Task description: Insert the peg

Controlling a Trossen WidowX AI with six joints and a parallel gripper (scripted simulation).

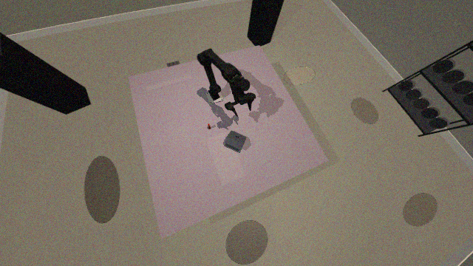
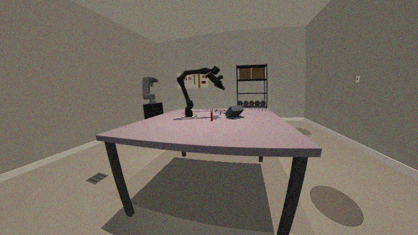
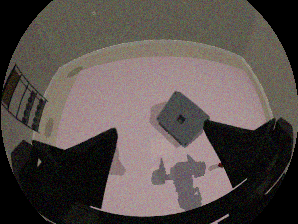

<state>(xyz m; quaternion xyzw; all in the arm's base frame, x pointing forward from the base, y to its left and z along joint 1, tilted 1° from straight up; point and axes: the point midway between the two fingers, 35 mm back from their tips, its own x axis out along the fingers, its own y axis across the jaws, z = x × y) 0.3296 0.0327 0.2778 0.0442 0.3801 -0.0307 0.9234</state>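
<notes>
The red peg point(image 1: 209, 126) point(image 2: 211, 116) stands upright on the table; in the wrist view only a small red bit of it point(image 3: 220, 165) shows beside the right finger. The grey block with the sloped panel point(image 1: 233, 142) point(image 2: 234, 111) point(image 3: 175, 106) sits on the table. Its dark hole point(image 3: 181, 119) shows near the middle of the face and looks square-edged. My gripper point(image 1: 244, 113) point(image 2: 223, 83) point(image 3: 162, 129) is open and empty. It is high above the table, pointing down at a slant. The peg's cross-section is too small to tell.
The pink table point(image 1: 185, 177) point(image 2: 196, 137) point(image 3: 110, 85) carries the arm's base, the peg and the block. The peg stands a short way from the block, nearer to the exterior view. A black shelf rack point(image 2: 251, 86) point(image 3: 25, 102) stands beyond the table.
</notes>
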